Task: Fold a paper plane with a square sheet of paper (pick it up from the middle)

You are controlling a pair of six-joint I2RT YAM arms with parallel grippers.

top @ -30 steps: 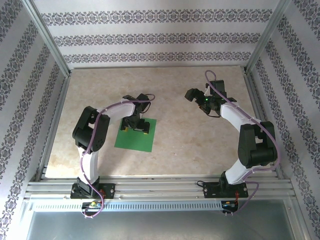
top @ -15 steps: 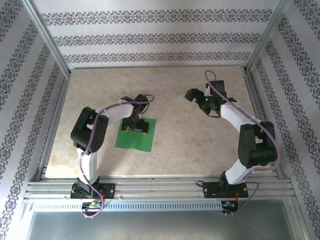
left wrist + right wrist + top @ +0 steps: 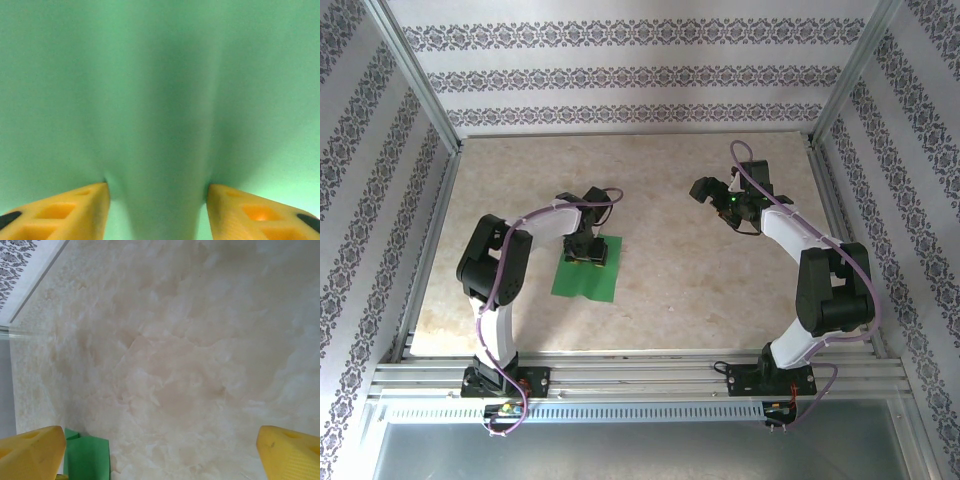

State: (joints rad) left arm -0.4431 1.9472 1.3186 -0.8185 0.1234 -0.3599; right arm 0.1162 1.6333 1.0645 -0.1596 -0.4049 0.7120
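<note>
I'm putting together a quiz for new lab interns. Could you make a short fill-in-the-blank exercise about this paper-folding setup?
1. The square sheet of paper lying on the table is ___ in colour.
2. The pincer pressing its fingertips onto that sheet belongs to the ___ arm.
3. The right pincer hangs over bare table, away from the sheet, with its jaws ___.

Missing words: green; left; open.
</note>
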